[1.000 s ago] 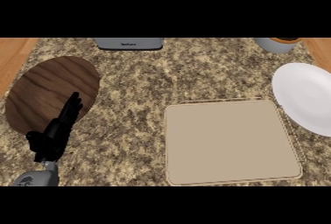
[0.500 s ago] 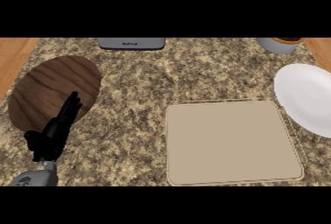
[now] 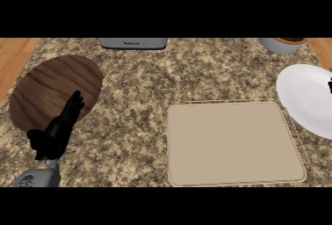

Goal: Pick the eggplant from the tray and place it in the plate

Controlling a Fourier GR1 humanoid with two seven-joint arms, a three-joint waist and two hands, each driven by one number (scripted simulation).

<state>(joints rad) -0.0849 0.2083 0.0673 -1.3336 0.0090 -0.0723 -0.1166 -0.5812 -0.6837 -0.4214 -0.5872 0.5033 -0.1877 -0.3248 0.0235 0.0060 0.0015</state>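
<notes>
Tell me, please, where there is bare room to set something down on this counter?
The tray and white plate both show bare surfaces. Granite lies free between the wooden board and the tray, up to the grey appliance. The left hand crowds the board's lower edge.

Even, bright light, soft faint shadows, no glare

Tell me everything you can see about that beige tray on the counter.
The tray is a flat, nearly square slab in plain beige with rounded corners and a thin raised rim, slightly lighter at the edge. Its material looks matte, like plastic or cork. It lies level on the speckled stone counter, right of centre, and nothing shows on it: no eggplant is visible. The white plate sits at its upper right corner, seemingly just touching the rim. No hand touches it.
</notes>
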